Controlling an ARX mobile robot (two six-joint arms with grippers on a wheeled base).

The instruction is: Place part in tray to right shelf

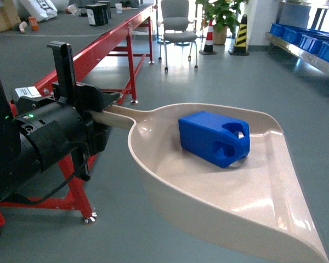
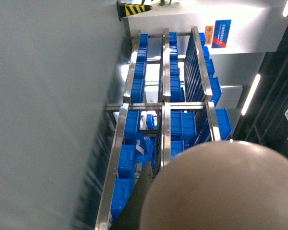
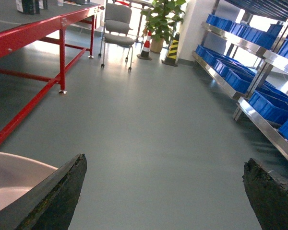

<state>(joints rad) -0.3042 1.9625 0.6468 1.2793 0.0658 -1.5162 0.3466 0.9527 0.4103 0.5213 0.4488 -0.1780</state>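
Held out over grey floor (image 1: 296,93): tray (image 1: 263,203), gripped at its long handle by left pincer (image 1: 96,118), jaws clamped on it. Resting inside the tray near its back wall, toward the handle end: part (image 1: 214,137), notched end facing the wide lip. Off to the left, long red desk (image 1: 98,49) running away, carrying dark boxes; beyond it an office chair (image 1: 177,24), a potted plant (image 1: 222,16) and striped cones (image 1: 240,35). Along the far right, right shelf (image 3: 240,67) with rows of blue crates (image 3: 273,108), well apart from the tray. Between tray lip and shelf rail, only bare floor. Right pincer (image 3: 163,191) spread wide, holding nothing, fingers (image 3: 62,191) high above floor.
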